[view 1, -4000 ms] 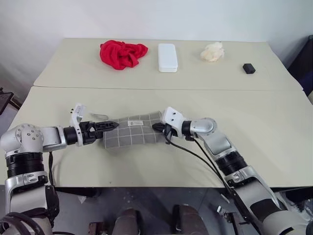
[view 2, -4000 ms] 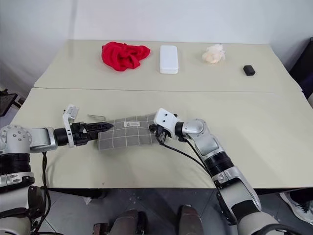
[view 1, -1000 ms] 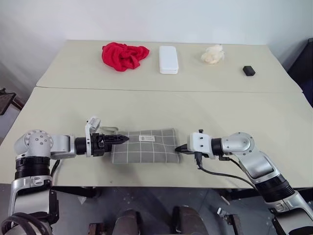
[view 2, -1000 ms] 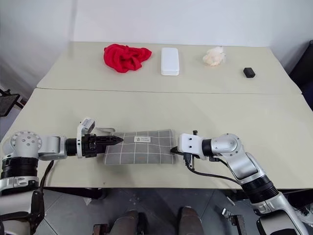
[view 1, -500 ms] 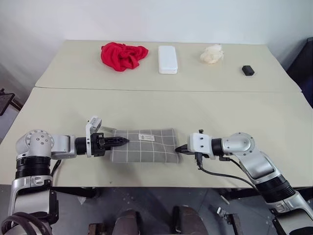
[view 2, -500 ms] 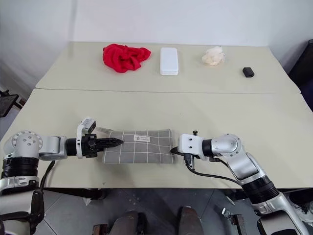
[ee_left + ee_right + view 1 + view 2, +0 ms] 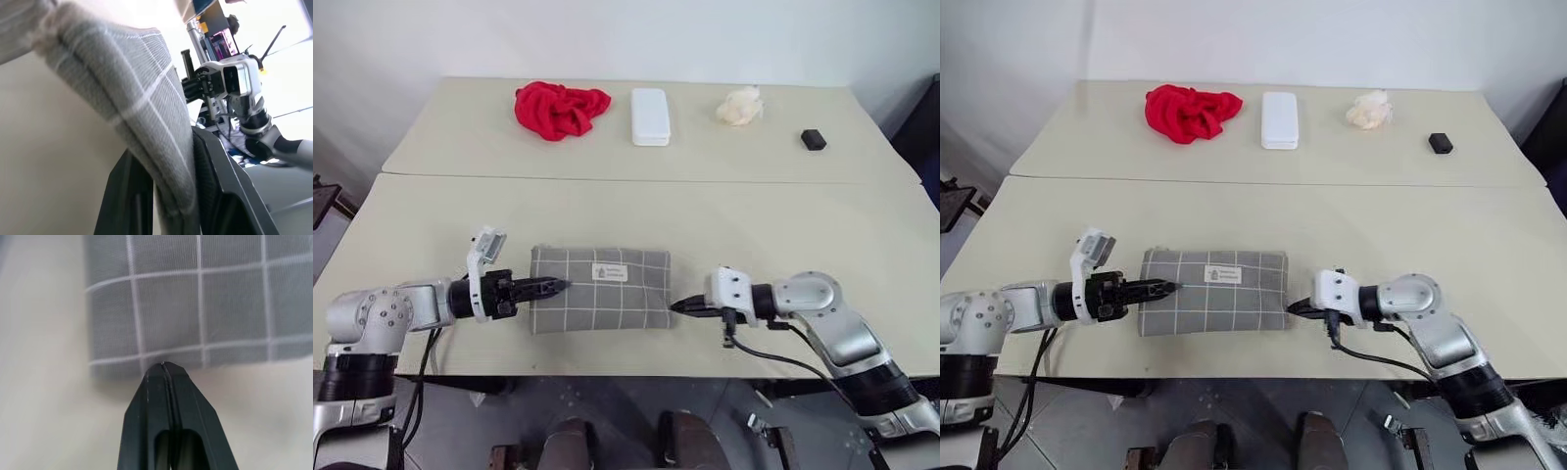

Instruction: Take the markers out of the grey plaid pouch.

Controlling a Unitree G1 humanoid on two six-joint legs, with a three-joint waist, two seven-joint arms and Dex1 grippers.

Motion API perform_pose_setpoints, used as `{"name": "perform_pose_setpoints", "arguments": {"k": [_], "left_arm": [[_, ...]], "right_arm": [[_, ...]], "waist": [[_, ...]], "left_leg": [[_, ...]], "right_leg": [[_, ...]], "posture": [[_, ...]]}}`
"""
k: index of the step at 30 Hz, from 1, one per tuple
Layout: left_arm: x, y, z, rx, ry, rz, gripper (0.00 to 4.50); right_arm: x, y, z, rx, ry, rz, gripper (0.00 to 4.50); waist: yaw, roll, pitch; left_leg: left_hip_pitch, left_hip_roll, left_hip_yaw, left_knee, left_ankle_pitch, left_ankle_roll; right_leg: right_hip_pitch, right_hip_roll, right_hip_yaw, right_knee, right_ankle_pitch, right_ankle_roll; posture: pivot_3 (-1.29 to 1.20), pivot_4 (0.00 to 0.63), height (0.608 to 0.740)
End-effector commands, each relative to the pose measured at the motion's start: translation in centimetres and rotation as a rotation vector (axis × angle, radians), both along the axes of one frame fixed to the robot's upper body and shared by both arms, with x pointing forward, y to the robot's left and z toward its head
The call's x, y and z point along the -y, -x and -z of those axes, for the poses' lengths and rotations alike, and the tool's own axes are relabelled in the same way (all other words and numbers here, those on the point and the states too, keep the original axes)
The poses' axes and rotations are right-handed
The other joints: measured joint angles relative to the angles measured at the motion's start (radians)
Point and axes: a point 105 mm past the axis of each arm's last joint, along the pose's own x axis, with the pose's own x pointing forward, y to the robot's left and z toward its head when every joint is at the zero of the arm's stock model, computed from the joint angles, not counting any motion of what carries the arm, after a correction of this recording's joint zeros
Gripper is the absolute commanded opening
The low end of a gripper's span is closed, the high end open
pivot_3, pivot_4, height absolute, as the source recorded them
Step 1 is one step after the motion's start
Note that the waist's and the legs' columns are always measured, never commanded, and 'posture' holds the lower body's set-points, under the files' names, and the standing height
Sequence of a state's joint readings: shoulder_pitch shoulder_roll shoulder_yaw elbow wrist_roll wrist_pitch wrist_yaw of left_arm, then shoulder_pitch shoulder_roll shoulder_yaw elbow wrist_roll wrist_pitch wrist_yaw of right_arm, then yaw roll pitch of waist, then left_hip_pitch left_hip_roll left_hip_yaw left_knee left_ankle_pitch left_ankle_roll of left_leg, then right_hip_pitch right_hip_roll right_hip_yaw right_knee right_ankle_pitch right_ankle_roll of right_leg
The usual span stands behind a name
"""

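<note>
The grey plaid pouch (image 7: pixel 598 289), with white grid lines and a small white label, lies near the front edge of the table (image 7: pixel 822 230). My left gripper (image 7: pixel 554 286) is shut on the pouch's left edge. In the left wrist view the grey fabric (image 7: pixel 146 117) runs down between the two black fingers (image 7: pixel 128 196). My right gripper (image 7: pixel 676 306) is shut with nothing in it. Its tips sit just off the pouch's lower right corner; in the right wrist view the closed fingertips (image 7: pixel 163 374) meet the pouch's edge (image 7: pixel 195 308). The markers are hidden.
On the far table lie a red cloth (image 7: pixel 560 108), a white hard case (image 7: pixel 649 116), a crumpled cream wad (image 7: pixel 739 104) and a small black object (image 7: pixel 813 139). A seam (image 7: pixel 636 179) joins the two tables. Black cables hang off both forearms.
My left gripper has shut on the pouch's left edge, rolled and lifted a little. The pouch now shows more of its labelled face. The right gripper has eased back slightly.
</note>
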State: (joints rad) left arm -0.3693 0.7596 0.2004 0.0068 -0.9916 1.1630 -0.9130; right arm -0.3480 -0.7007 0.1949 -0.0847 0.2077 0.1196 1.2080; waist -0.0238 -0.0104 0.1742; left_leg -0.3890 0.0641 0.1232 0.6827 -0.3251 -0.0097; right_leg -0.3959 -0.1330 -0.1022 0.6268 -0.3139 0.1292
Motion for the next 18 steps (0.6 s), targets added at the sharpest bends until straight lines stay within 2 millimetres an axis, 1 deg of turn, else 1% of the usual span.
{"name": "perform_pose_setpoints", "arguments": {"k": [1,3,5,7,9,11,12,14,15,18], "left_arm": [[-0.5,-0.7,-2.0,0.215,0.003,-0.051,0.71],[-0.5,-1.0,-2.3,0.307,-0.008,-0.067,0.71],[-0.3,-0.8,-3.3,0.497,0.002,-0.058,0.71],[0.2,-0.3,-2.8,0.639,-0.100,0.005,0.71],[0.7,-0.2,-2.3,0.742,-0.173,0.041,0.71],[1.2,-1.1,-2.9,0.976,-0.254,-0.010,0.70],[1.5,-1.4,-3.1,1.061,-0.287,-0.031,0.70],[1.7,-1.5,-3.3,1.186,-0.319,-0.053,0.70],[1.9,-1.5,-3.3,1.218,-0.322,-0.056,0.70],[2.4,-1.8,-3.5,1.406,-0.424,-0.071,0.70]], "right_arm": [[0.9,0.8,-2.9,0.040,-0.072,-0.035,0.00],[1.2,1.0,-3.2,0.033,-0.087,-0.031,0.00],[1.7,1.2,-3.5,0.022,-0.112,-0.019,0.00],[2.4,1.2,-3.6,0.018,-0.120,0.005,0.00],[3.0,1.1,-3.4,0.019,-0.109,0.028,0.00],[3.6,0.7,-3.2,0.029,-0.097,0.060,0.00],[3.8,0.6,-3.1,0.032,-0.096,0.070,0.00],[4.0,0.6,-3.1,0.033,-0.097,0.074,0.00],[4.0,0.6,-3.2,0.033,-0.097,0.076,0.00],[4.5,0.5,-3.4,0.039,-0.097,0.092,0.00]], "waist": [[0.001,0.000,0.000],[0.002,0.000,0.000],[0.002,0.000,0.000],[0.002,-0.001,0.001],[0.002,-0.001,0.001],[0.006,-0.001,0.001],[0.011,-0.001,0.001],[0.021,-0.001,0.001],[0.023,-0.001,0.001],[0.024,-0.001,0.001]], "left_leg": [[0.000,0.000,0.000,0.000,0.000,0.000],[0.000,0.000,0.000,0.000,0.000,0.000],[0.000,0.000,0.000,0.000,0.000,0.000],[0.000,0.000,0.000,-0.001,0.000,0.000],[0.000,0.000,0.001,-0.001,0.000,0.000],[0.000,0.000,0.001,0.000,0.000,0.001],[0.000,0.000,0.001,0.000,0.000,0.001],[0.000,0.000,0.002,0.000,0.000,0.001],[0.000,0.000,0.002,0.000,0.000,0.001],[0.000,0.000,0.002,0.000,-0.001,0.001]], "right_leg": [[0.000,0.000,0.000,0.000,0.000,0.000],[0.000,0.000,0.000,0.000,0.000,0.000],[0.000,0.000,0.000,0.000,0.000,0.000],[0.000,0.000,-0.001,-0.001,0.000,0.000],[0.000,0.000,-0.001,-0.001,0.000,0.000],[0.000,0.000,-0.001,-0.001,0.000,0.000],[0.000,0.000,-0.001,-0.002,0.000,0.000],[0.000,0.000,-0.001,-0.004,0.000,0.000],[0.000,0.000,-0.001,-0.004,0.000,0.000],[0.000,0.000,-0.001,-0.001,0.000,0.001]], "posture": [[0.00,0.150,0.740],[0.00,0.150,0.740],[0.00,0.150,0.740],[0.00,0.150,0.740],[0.00,0.150,0.740],[0.00,0.150,0.740],[0.00,0.150,0.740],[0.00,0.150,0.740],[0.00,0.150,0.740],[0.00,0.150,0.740]]}}
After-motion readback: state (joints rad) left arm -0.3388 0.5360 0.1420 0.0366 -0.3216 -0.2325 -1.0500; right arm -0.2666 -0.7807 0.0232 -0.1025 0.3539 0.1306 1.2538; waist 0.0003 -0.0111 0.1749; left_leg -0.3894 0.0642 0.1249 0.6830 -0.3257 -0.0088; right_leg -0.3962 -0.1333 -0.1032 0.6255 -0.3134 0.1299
